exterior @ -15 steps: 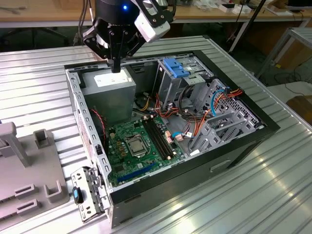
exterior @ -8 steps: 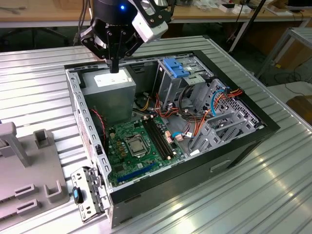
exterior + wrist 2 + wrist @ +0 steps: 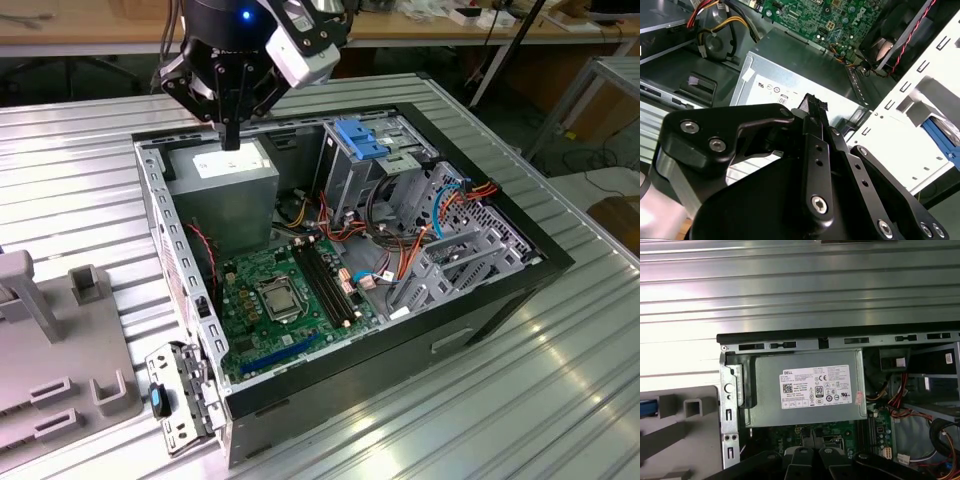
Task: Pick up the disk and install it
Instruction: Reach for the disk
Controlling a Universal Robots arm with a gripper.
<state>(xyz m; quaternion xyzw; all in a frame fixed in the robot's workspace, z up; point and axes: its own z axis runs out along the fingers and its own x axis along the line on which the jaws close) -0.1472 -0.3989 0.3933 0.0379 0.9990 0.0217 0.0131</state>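
Note:
My black gripper (image 3: 232,138) hangs over the grey power supply (image 3: 222,185) in the back corner of the open computer case, on the exterior view's left. Its fingers are pressed together with nothing between them, as the second wrist view also shows at the gripper (image 3: 812,106). Of the disk I see only a strip of bright blue rail (image 3: 648,407) beside the grey fixture outside the case wall. The same blue edge of the disk (image 3: 941,140) appears past the pale chassis wall. The rest of it is hidden.
The case (image 3: 500,290) lies open on a ribbed metal table (image 3: 90,150). A tall grey drive cage with a fixed blue bracket (image 3: 360,140) stands at the back. The motherboard (image 3: 280,295) and red and orange cables (image 3: 420,240) fill the middle. A grey slotted fixture (image 3: 60,370) sits outside the case.

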